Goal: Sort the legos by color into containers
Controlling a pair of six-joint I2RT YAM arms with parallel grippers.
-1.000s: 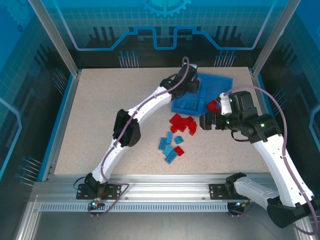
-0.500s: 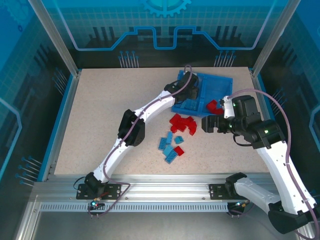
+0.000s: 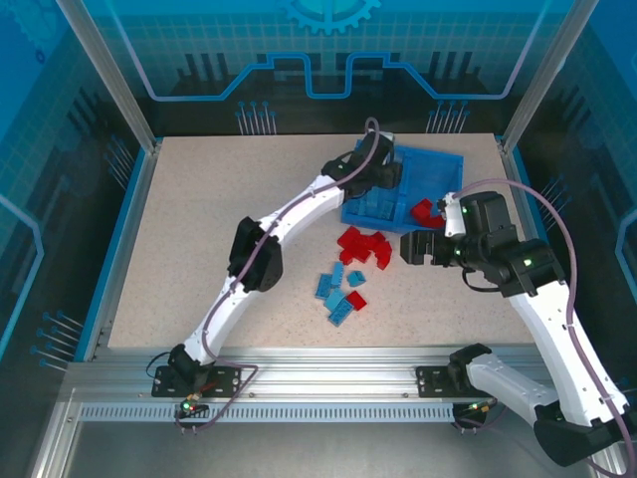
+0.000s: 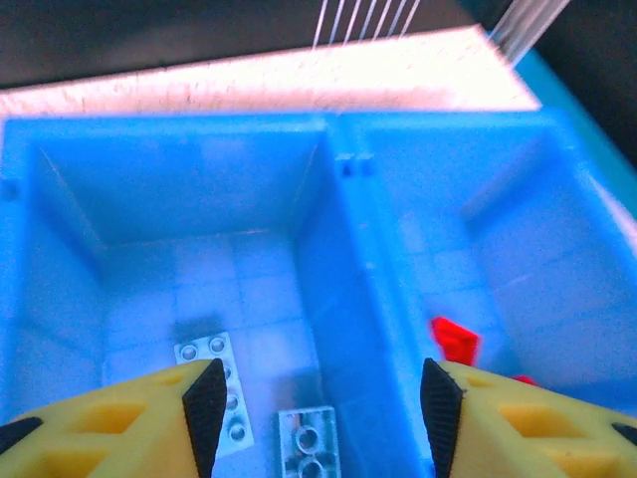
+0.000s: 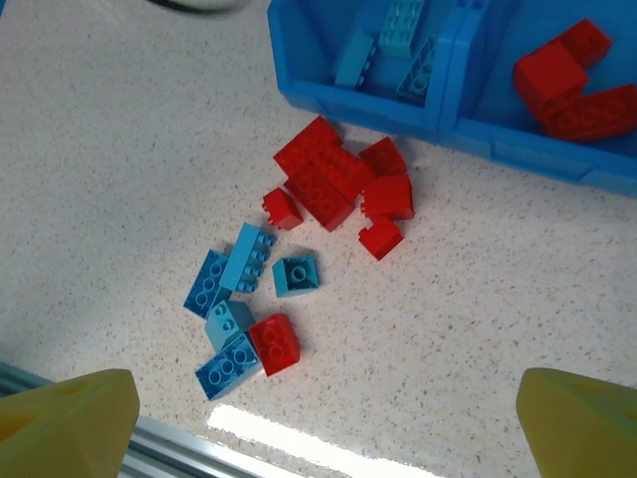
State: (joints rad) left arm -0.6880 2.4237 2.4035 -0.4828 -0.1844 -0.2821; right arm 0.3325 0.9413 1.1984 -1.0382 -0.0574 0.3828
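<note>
Roughly, the sorting looks a bit under halfway done, with bricks both in the tray and loose on the tabletop point(image 3: 199, 219).

Farthest left of the loose legos is a small group of light-blue bricks point(image 5: 234, 289), with one red brick point(image 5: 274, 344) touching its near edge. Just right and farther back lies the red cluster point(image 5: 333, 179), its pieces packed against each other and a small red brick point(image 5: 381, 237) at its near-right corner.

Beyond that sits the blue tray point(image 3: 438, 159). The left arm point(image 3: 299, 204) reaches across to it, and its jaws hang over the left compartment point(image 4: 199, 279). They are apart, with nothing between the pads point(image 4: 204, 398). A couple of pale blue bricks point(image 4: 219, 388) lie on the ribbed floor right below. I judge this to be the drop-off step for a blue brick. The left arm's next move would be to lift clear of the tray wall and travel back toward the loose blue group.

Across the divider, the right compartment point(image 5: 557, 129) holds several red bricks point(image 5: 567, 75).

Rightmost, the right arm point(image 3: 528, 274) holds its jaws spread wide and empty, well above the tabletop just right of the red cluster and near the tray's near wall. Its next move probably calls for coming down astride one brick at the cluster's edge. The corner piece looks easiest, since the packed ones could drag their neighbours along.
</note>
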